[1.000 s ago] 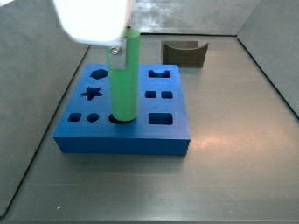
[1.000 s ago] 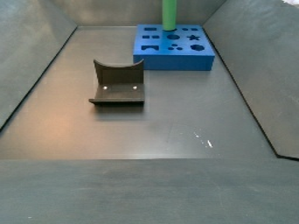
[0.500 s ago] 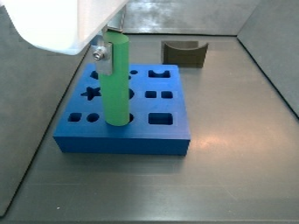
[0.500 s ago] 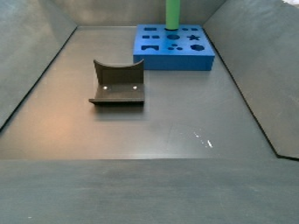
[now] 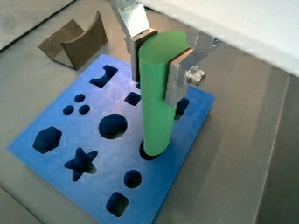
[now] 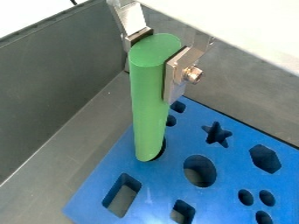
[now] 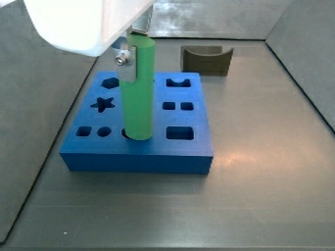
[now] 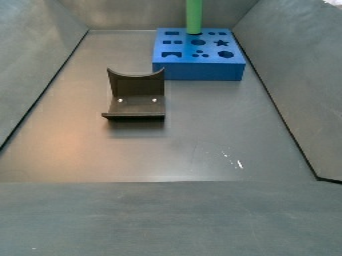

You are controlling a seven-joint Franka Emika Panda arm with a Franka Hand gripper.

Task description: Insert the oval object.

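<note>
Gripper clamps the top of the oval object, which stands upright centre-frame in a wrist view, foot over a hole of the blue block. Judged light, rigid and slick; a high grip suits, but flat plates could let it twist.

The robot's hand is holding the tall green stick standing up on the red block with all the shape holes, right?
Almost. The block is blue, not red; both wrist views and both side views show it. The rest holds: the hand grips the oval object, the tall green stick, near its top, and it stands upright with its lower end at a hole in the blue block full of shape holes.
</note>
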